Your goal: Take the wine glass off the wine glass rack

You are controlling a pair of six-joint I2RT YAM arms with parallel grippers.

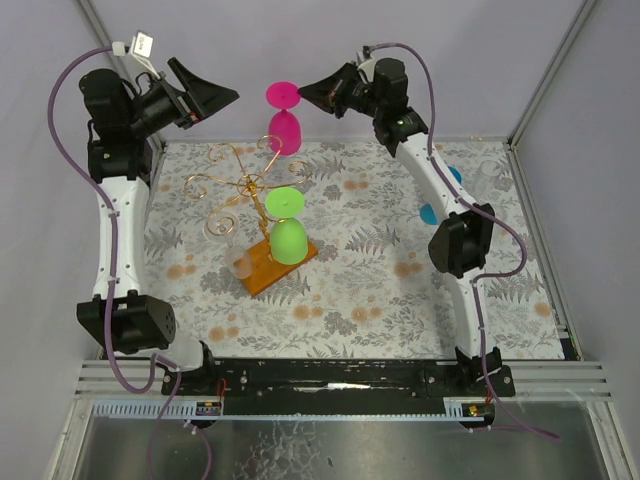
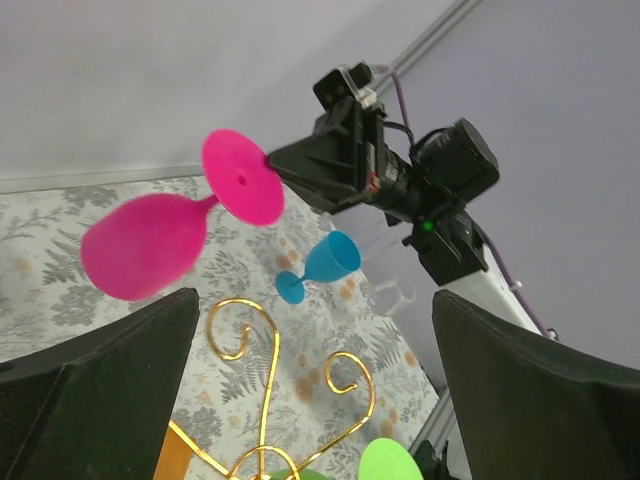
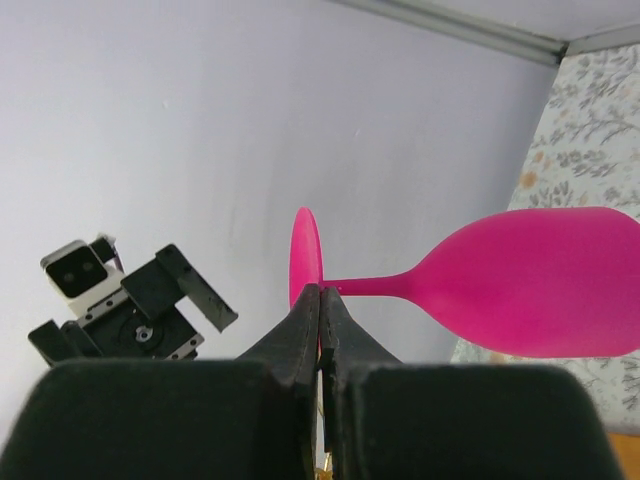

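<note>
the pink wine glass (image 1: 284, 122) hangs in the air just beyond the rack (image 1: 247, 186), tilted with its foot up and bowl down. the closed right hand (image 1: 302, 93) pinches the rim of its round foot. seen from the left wrist, the bowl sits just above the rack's wire and apart from it. the rack is a thin gold wire tree with curled arms on a central stem, upright on an orange-brown wooden base (image 1: 265, 272) on the table (image 1: 380, 300).
</note>
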